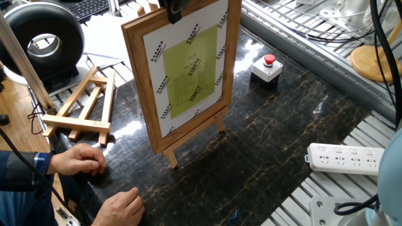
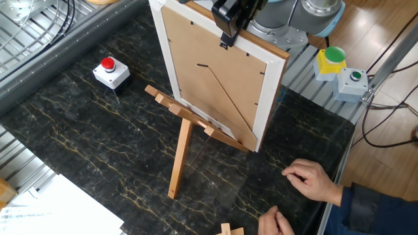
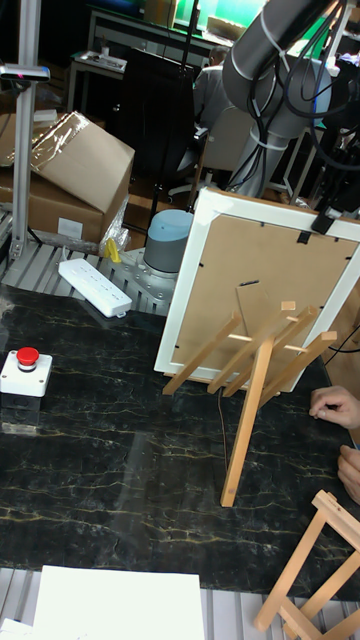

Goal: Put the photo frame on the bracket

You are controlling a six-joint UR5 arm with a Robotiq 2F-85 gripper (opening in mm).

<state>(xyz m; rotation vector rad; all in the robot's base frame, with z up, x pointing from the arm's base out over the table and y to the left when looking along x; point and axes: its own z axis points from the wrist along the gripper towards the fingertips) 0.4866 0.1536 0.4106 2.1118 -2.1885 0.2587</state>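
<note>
Your hands rest on desk at near edge. Beside them, smaller easel lies flat. Mid-desk: photo frame stands on bracket, bottom edge on ledge bar, back not yet leaning against slats, rear prop leg on desk. Claw clamped on photo frame's top edge. Beyond: red button box.

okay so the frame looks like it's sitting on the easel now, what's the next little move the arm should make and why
Probably keep the gripper closed and tilt the frame back onto the slats. The photo frame already sits with its bottom edge on the ledge of the bracket but does not yet lean back against the slats, while the gripper is at the frame's top edge. Releasing now could let it tip.
</note>
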